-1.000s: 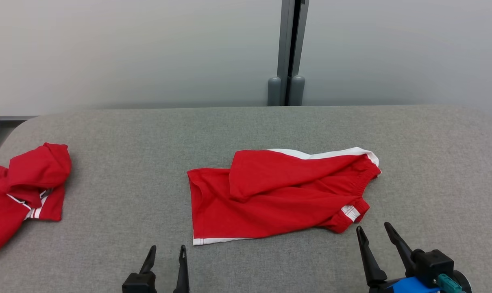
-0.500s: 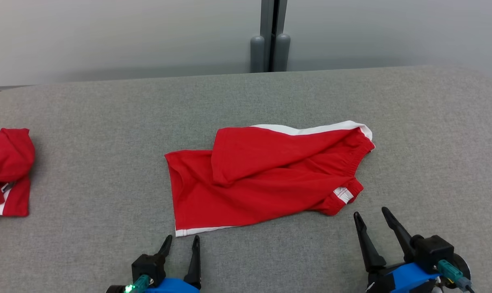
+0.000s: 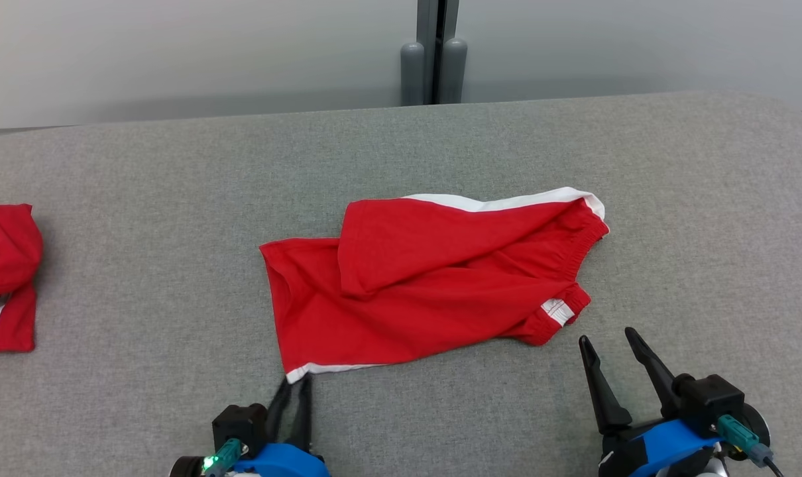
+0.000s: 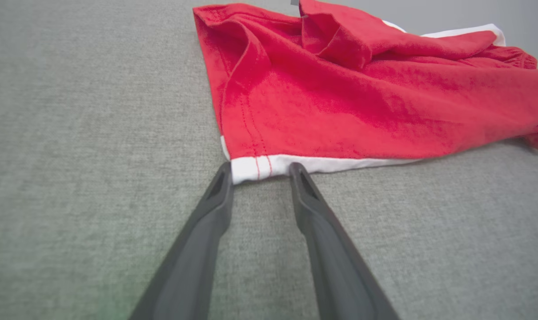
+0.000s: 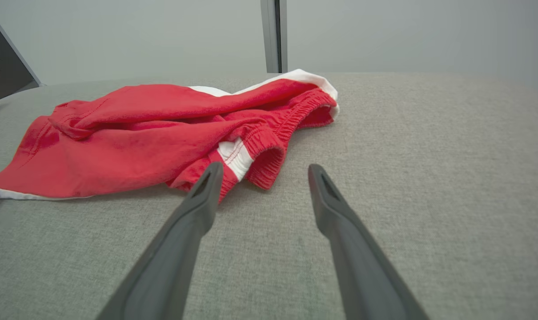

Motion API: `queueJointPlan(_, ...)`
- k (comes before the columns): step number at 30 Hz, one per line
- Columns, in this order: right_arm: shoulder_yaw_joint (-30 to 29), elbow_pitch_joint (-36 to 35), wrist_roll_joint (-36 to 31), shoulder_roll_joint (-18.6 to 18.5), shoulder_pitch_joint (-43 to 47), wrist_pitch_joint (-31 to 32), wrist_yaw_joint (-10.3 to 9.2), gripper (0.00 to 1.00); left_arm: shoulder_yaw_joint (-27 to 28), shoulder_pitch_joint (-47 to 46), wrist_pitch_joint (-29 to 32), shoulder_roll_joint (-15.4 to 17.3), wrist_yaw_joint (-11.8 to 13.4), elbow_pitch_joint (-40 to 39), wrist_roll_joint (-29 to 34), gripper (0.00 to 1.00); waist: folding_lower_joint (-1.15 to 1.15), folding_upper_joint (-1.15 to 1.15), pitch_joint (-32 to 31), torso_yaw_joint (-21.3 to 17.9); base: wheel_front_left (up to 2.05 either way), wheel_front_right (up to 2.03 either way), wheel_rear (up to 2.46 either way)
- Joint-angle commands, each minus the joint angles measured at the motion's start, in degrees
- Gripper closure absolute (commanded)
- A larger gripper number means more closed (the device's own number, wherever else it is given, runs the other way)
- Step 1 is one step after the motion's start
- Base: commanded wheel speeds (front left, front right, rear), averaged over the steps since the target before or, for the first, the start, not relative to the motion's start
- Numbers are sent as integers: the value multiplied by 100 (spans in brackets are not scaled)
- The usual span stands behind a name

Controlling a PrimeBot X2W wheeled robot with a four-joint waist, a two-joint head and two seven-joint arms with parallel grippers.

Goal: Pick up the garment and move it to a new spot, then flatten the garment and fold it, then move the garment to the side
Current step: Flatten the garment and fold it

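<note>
Two layers of red cloth are the trouble: the garment (image 3: 434, 285), red shorts with white trim, lies rumpled mid-counter (image 3: 142, 199), one leg flopped over the other. Its white hem (image 4: 322, 163) ends in a corner that sits right between the tips of the left tool (image 4: 260, 169), whose jaws stand part-way apart with nothing pinched. With so little trim inside the tips, a close could catch only a sliver, which would likely slip out on the lift, or the tips could nudge the corner away. The right tool (image 3: 606, 334) is wide open, near the elastic waistband (image 5: 273, 146) but not touching it. A one-corner lift would probably leave the shorts hanging bunched. Another red garment (image 3: 3, 265) lies at the counter's far left, so a move that way risks mixing them.
</note>
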Motion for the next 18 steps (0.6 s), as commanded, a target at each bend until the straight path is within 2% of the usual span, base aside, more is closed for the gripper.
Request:
queueJointPlan(1,14,-15,22,-31,-67,-4,1,0,-29,-82,-15,-1,-20,5,27,100,0,-1,-1,6,0,0,0)
queueJointPlan(9,48,13,102,12,-111,-4,1,0,18,-81,-15,0,-5,-83,57,100,0,-1,28,64,0,0,0)
queueJointPlan(18,308,114,358,52,-107,-4,1,0,247,-50,-15,-1,5,-824,253,100,0,-1,6,214,0,0,0)
